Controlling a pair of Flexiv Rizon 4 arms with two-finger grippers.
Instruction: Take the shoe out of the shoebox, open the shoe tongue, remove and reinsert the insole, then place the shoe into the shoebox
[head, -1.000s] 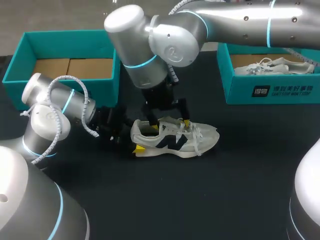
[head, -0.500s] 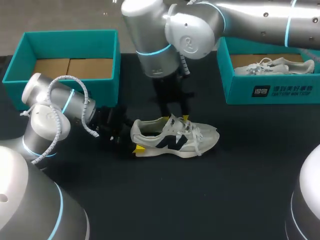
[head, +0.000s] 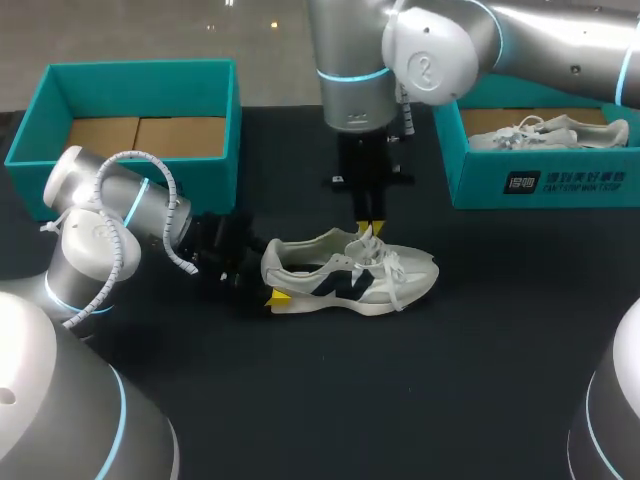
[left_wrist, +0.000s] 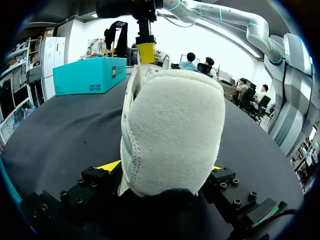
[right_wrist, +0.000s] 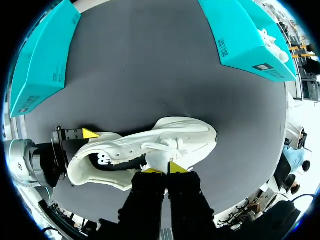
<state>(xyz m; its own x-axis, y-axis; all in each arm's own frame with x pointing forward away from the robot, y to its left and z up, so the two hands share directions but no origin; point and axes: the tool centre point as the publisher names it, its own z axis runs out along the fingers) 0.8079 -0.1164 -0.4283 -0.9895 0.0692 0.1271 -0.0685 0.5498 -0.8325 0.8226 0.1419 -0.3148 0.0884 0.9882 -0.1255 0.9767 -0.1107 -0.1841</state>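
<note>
Since 1 s ago the right gripper (head: 369, 229) has lifted and slid from over the shoe (head: 350, 275) heel opening toward the toe. It's now at the tongue (right_wrist: 159, 159), fingers nipped together on its top edge, by the look. Left gripper (left_wrist: 162, 170) clamps the shoe's heel from both sides. Shoe sits on its sole on the table (head: 450, 400), outside the shoebox (head: 140, 75), which is behind its heel. Risk: hold on tongue is thin, so pulling may slip off, or snag the laces (head: 395, 272) & drag shoe out of the left's hold.
</note>
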